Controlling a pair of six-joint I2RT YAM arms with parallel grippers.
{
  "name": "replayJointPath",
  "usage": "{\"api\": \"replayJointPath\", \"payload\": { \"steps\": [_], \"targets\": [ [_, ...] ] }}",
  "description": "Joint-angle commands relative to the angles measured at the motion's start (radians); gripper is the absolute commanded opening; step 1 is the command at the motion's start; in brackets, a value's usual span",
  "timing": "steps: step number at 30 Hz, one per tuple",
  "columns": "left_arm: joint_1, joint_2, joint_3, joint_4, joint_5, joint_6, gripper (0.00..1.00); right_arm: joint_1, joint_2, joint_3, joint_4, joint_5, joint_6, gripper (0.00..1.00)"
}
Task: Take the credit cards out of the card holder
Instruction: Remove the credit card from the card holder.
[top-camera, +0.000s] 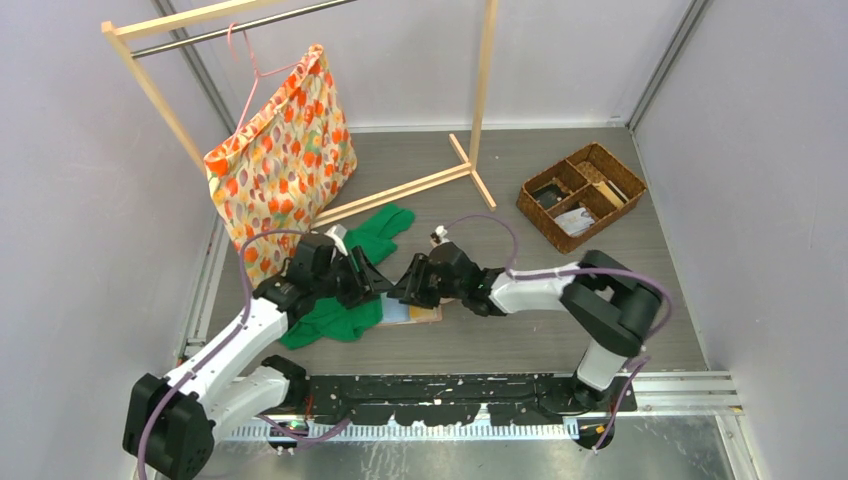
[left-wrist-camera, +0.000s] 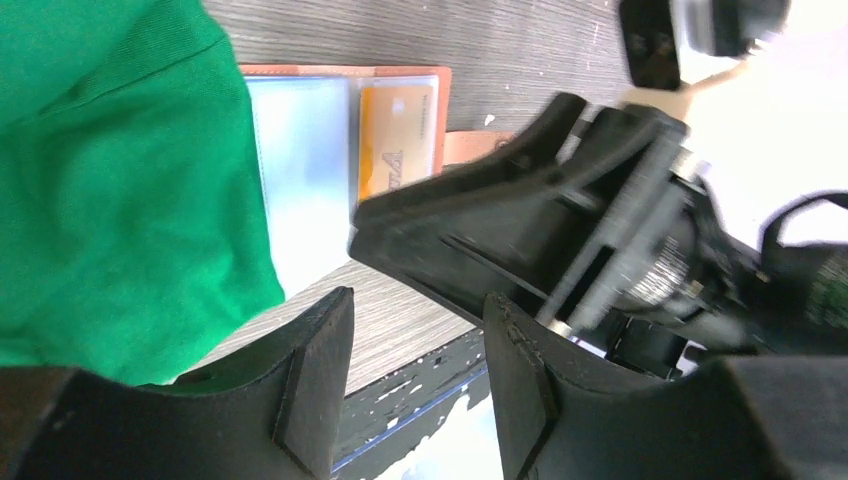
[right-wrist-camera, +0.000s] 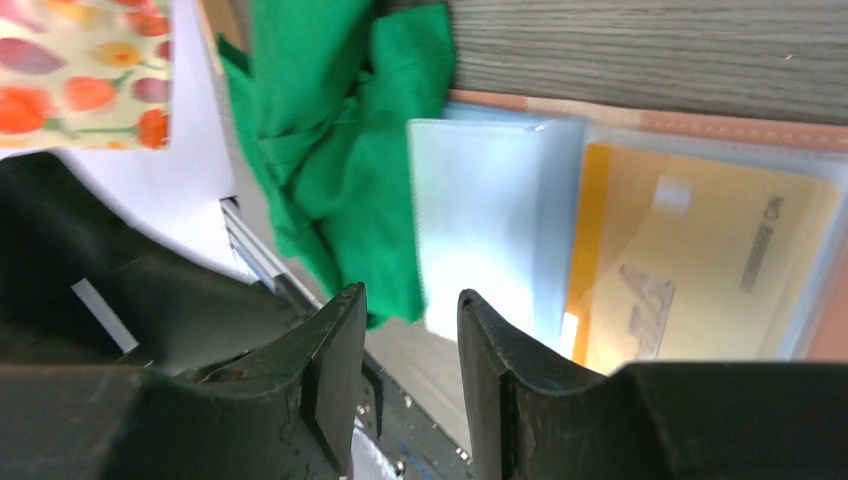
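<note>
The right hand (right-wrist-camera: 412, 305) is hanging open, empty, above the flat salmon-pink leather-like card holder (right-wrist-camera: 520, 220) spread on the grey counter (right-wrist-camera: 650, 40) against green cloth (right-wrist-camera: 330, 150); the left hand (left-wrist-camera: 420, 310) is open too. Its thin, slick yellow card (right-wrist-camera: 700, 270) is probably needing an edge pinch.

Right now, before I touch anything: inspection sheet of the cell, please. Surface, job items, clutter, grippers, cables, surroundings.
Surface: grey wood-grain table.
Job's things: card holder lies open and flat; yellow card is still in a clear sleeve.
Clutter: green cloth overlaps one edge of the holder; wicker basket sits far right with small items inside.
Grippers: left gripper is open with nothing between the fingers; right gripper is open above the sleeve and empty.
Cables: purple cables loop off both arms, no snag seen.
Surroundings: wooden rack holds a floral bag; plain walls.
</note>
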Motion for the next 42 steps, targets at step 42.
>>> {"api": "replayJointPath", "payload": {
  "steps": [42],
  "targets": [
    [-0.073, 0.504, -0.037, 0.432, 0.101, -0.004, 0.41, -0.151, -0.097, -0.147, -0.098, -0.003, -0.105, 0.41]
  ]
}}
